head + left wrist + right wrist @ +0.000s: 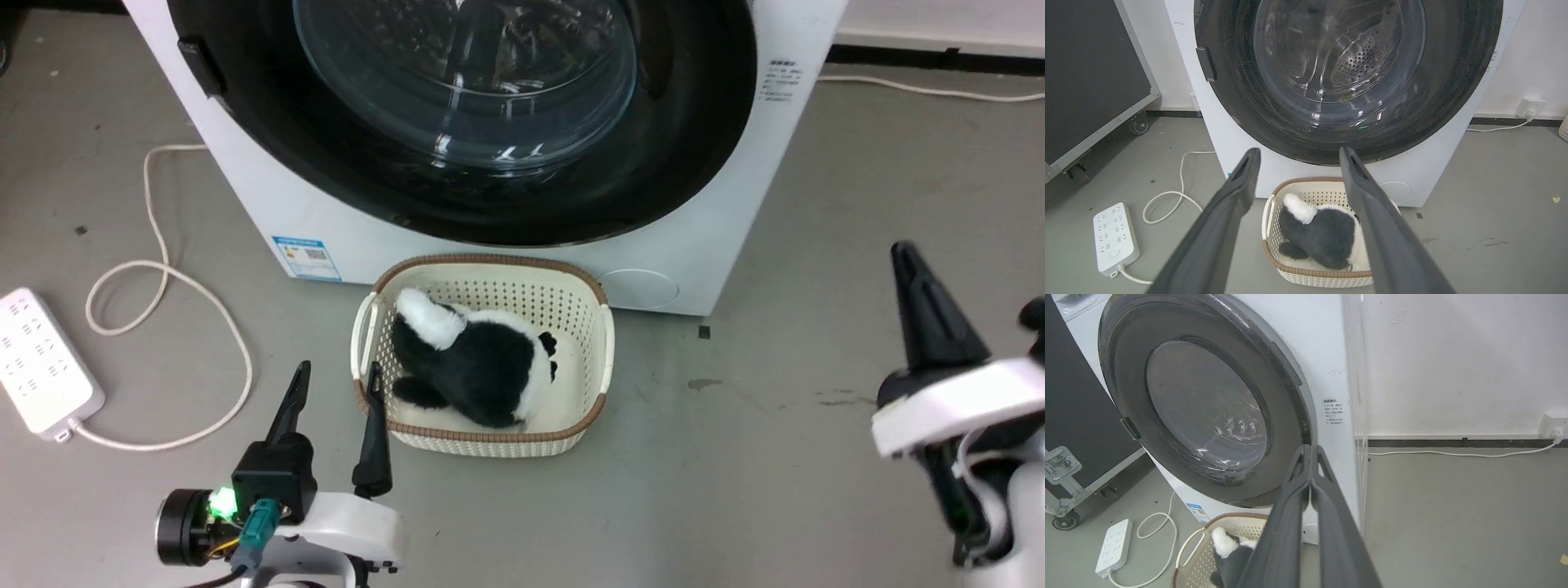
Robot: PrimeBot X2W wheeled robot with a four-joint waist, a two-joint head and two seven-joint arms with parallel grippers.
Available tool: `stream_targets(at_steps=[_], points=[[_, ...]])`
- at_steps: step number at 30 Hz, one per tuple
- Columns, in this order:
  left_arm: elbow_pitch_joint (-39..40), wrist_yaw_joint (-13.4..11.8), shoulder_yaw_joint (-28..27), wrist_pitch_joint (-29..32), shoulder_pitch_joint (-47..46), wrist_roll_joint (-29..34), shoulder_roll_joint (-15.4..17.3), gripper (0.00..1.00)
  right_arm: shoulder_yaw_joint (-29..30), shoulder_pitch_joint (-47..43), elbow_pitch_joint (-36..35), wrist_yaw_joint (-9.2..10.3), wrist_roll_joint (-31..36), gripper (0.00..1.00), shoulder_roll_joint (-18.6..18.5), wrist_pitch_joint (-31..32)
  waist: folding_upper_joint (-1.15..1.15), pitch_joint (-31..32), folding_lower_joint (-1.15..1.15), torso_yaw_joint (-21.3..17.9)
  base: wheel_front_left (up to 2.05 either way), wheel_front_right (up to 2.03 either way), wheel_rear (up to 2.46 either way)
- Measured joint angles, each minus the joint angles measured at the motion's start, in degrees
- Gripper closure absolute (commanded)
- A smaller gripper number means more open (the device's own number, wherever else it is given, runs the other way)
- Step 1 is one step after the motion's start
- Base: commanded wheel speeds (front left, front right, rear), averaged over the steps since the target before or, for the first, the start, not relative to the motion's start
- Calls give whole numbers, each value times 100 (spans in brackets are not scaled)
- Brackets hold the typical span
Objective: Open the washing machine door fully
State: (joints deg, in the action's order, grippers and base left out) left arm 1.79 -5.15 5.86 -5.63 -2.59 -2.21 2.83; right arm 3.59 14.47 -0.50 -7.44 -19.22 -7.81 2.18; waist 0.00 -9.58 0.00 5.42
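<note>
The big round shiny black door with a clear glass bowl in its middle looks shut flat on the front of the white washing machine. The machine stands on the grey floor, at the far edge of the floor by the wall.

The right gripper has its two dark fingers pressed together with nothing between them. It hangs over the floor's right side, well apart from the door. The left gripper has its fingers spread wide and holds nothing. It hovers at the near left edge of the cream plastic basket with a brown rim.

To do this step well, a gripper should likely go to the dark recess on the door's right edge. It is hard to tell if that recess is the real pull spot. The pull should be slow and follow a round path, the way the door swings. The arm should stay above the basket, which sits just beside the machine's bottom front edge.

Counted up, there is:
- one washing machine
- one door
- one basket
- one fluffy black and white toy animal in the basket
- one white power strip near the floor's left edge
- two grippers
</note>
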Motion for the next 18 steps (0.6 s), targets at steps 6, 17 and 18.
stream_targets(at_steps=[6,17,18], points=[[49,-80,93,-56,-99,-52,0,0,265,521,132,0,-464,100,98,435,0,-185,0,110,0,0,0],[131,-235,272,-200,-272,-145,-1,0,923,1635,725,0,-1087,100,374,1346,0,-574,0,325,0,0,0],[141,-257,283,-205,-285,-152,-1,0,970,1741,779,1,-1122,100,386,1422,0,-610,0,343,0,0,0]])
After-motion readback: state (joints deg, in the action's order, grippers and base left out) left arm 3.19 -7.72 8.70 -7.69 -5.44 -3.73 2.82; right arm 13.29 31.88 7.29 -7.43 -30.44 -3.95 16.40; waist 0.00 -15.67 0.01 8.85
